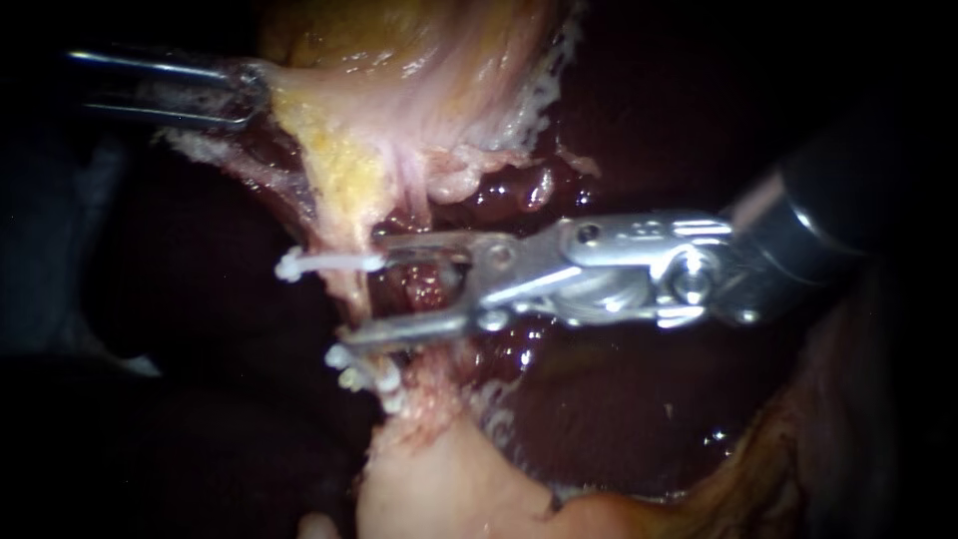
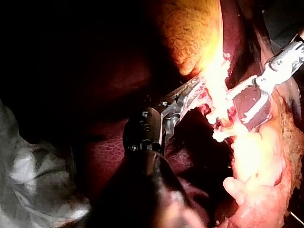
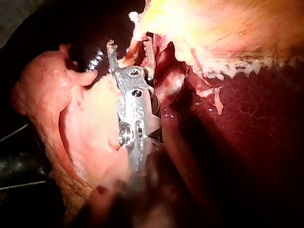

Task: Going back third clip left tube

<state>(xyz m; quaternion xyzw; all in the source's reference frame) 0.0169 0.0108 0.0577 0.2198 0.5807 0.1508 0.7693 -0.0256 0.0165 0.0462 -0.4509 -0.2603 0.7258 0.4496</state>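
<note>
Dark liver [image 1: 639,399] behind; left instrument [image 1: 235,92] clamps gallbladder [image 1: 399,60]; right instrument [image 1: 367,297] gapes astride clipped tube [image 1: 349,284].

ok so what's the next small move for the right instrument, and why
Probably draw the right instrument straight back along its shaft, jaws kept open. Its jaws gape with tips at the tube, and a white clip lies across it beyond the upper jaw, so nothing seems left to grip.

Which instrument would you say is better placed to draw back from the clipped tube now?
Right, probably. The right instrument has open jaws astride the tube by the clips, free to withdraw; the left instrument is shut on tissue, holding it.
</note>
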